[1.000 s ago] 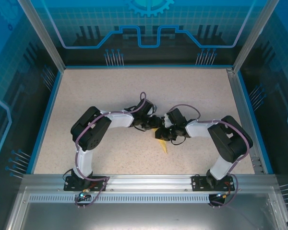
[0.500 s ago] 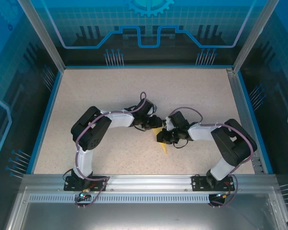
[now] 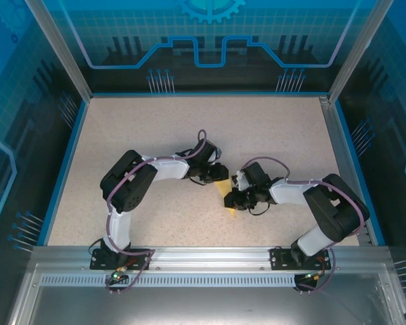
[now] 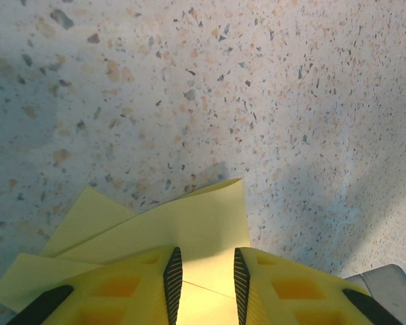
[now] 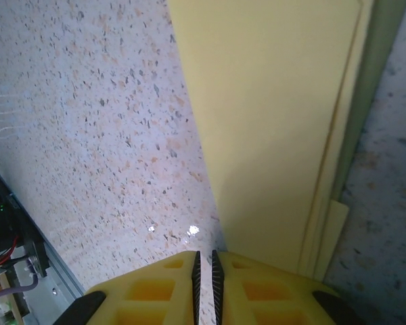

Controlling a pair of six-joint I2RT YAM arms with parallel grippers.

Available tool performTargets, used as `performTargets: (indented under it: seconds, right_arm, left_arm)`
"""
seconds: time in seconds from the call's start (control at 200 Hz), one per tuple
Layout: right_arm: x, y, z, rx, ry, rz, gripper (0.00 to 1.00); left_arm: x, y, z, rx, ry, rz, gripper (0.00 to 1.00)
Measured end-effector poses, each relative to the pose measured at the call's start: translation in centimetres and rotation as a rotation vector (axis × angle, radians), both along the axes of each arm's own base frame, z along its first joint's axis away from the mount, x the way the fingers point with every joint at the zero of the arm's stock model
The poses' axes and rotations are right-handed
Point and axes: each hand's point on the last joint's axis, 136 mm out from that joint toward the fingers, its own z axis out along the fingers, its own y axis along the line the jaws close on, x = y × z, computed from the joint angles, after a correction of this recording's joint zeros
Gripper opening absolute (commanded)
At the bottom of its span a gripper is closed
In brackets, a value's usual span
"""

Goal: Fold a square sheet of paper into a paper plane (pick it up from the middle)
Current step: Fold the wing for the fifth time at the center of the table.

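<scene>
Directly under left gripper [image 4: 207,256], paper plane [image 4: 189,222]

Speckled beige tabletop [image 3: 155,122], blue border [image 3: 64,169], aluminium rail [image 3: 203,254] near edge.

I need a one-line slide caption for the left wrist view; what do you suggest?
Left gripper, jaws slightly apart, over folded yellow paper on speckled table.

- Left arm [image 3: 130,181], right arm [image 3: 333,203]: black rounded joint housings joined by white links.
- Purple cable [image 3: 108,217]: looped along each arm.
- Left gripper [image 4: 208,267], right gripper [image 5: 204,267]: yellow moulded fingers with recessed pockets and black ribbed inner pads.
</scene>
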Motion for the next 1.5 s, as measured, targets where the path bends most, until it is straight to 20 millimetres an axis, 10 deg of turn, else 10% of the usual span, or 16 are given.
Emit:
performTargets:
  seconds: [0.96,1.501]
  right_arm:
    - [-4.1,-1.7,0.1,0.036,0.047,0.038,0.18]
    - [-3.0,-2.8,1.8,0.048,-0.041,-0.027,0.28]
  left_arm:
    - [0.0,0.0,0.0,0.000,0.000,-0.001,0.32]
    - [-0.2,0.1,0.5,0.038,0.028,-0.015,0.44]
